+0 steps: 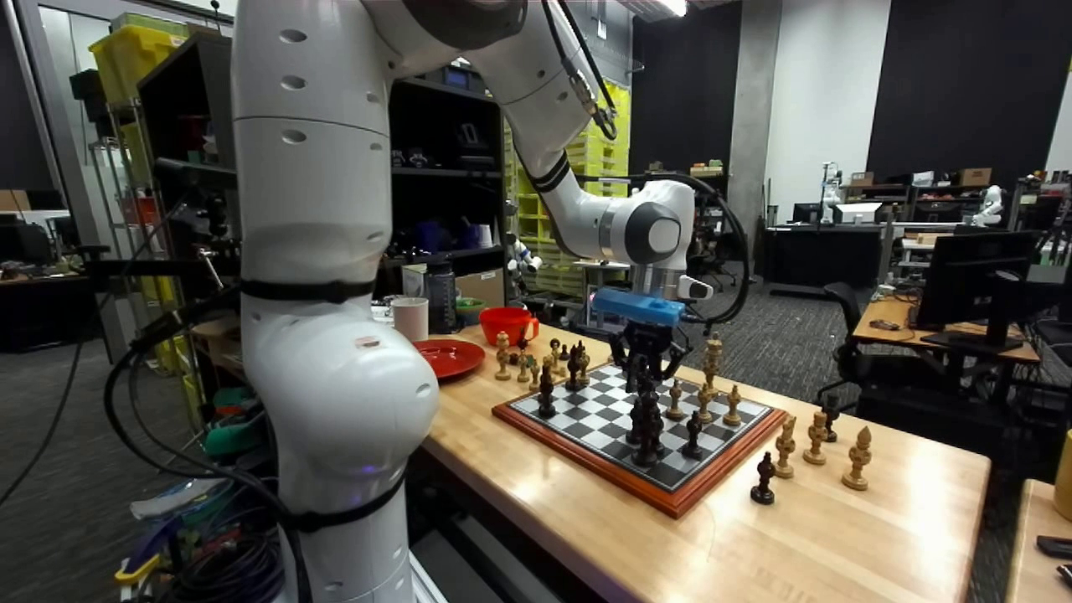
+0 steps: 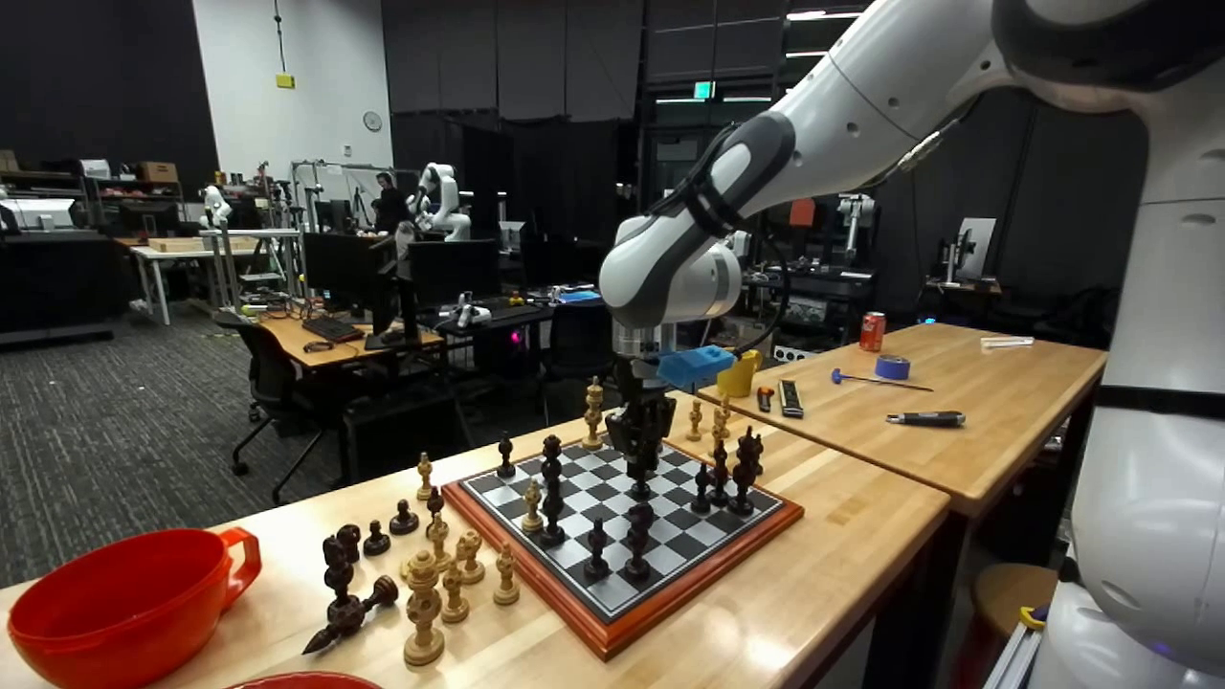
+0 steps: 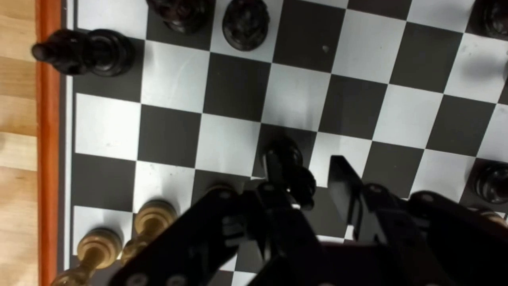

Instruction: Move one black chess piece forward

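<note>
Straddling a black chess piece (image 3: 295, 169) on the board (image 3: 234, 87), the gripper (image 3: 307, 172) has its jaws partly spread, one finger (image 3: 344, 186) clear, gripping nothing.

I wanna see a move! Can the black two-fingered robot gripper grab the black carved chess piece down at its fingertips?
Probably yes: in the wrist view, the black robot gripper has its jaws apart with the black carved chess piece between them, and no other piece shows in that gap.
</note>
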Controlling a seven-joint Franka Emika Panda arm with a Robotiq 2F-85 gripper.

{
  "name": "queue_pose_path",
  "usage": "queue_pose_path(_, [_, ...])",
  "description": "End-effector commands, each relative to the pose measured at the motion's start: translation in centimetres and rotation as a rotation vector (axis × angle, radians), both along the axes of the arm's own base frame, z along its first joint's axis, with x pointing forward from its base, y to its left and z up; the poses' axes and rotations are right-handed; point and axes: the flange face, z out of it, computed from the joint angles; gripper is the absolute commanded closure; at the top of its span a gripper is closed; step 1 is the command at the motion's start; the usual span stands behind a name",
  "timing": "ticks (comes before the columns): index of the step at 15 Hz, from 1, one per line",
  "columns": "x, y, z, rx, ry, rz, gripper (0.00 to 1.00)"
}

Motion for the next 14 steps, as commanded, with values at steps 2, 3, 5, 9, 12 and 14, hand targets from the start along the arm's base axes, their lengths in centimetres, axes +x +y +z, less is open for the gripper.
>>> queue_pose_path(2, [-0.2, 0.1, 1.0, 0.004, -0.001, 0.013, 0.99])
queue_pose_path(3, [-0.4, 0.2, 1.2, 0.006, -0.002, 0.019, 0.94])
queue_pose_path(5, [-0.8, 0.4, 1.7, -0.004, -0.010, 0.032, 0.94])
queue_pose_path(9, [-2.0, 0.8, 3.3, 0.001, -0.008, 0.072, 0.94])
queue_pose_path(12, [-4.0, 1.5, 4.7, 0.019, 0.028, 0.150, 0.94])
queue_pose_path(14, [-5.3, 2.1, 5.2, 0.025, 0.052, 0.212, 0.94])
